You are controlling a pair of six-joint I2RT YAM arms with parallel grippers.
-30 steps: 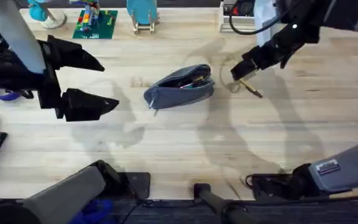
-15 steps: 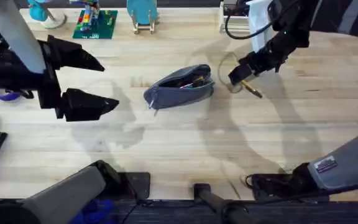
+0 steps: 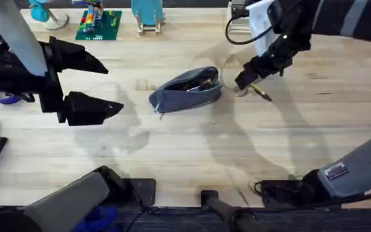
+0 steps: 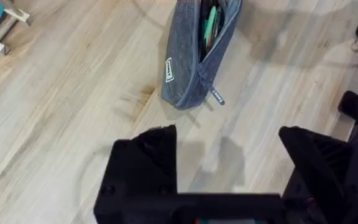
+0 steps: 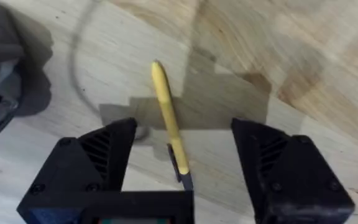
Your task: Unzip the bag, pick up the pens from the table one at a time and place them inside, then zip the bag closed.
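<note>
Straddling the yellow pen (image 5: pixel 168 127) – right end effector (image 5: pixel 185 163) released – beside the unzipped bag (image 3: pixel 187 89).

left pincer (image 3: pixel 105 87): fingers spread, held at far left | right pincer (image 3: pixel 248 78): fingers spread, reaching far right of centre

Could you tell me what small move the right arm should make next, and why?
Probably lower the right gripper straight down and close on the yellow pen. Its fingers are open with the pen lying on the table between them, and the bag beside it is already unzipped, so the grasp seems the step left before placing.
</note>
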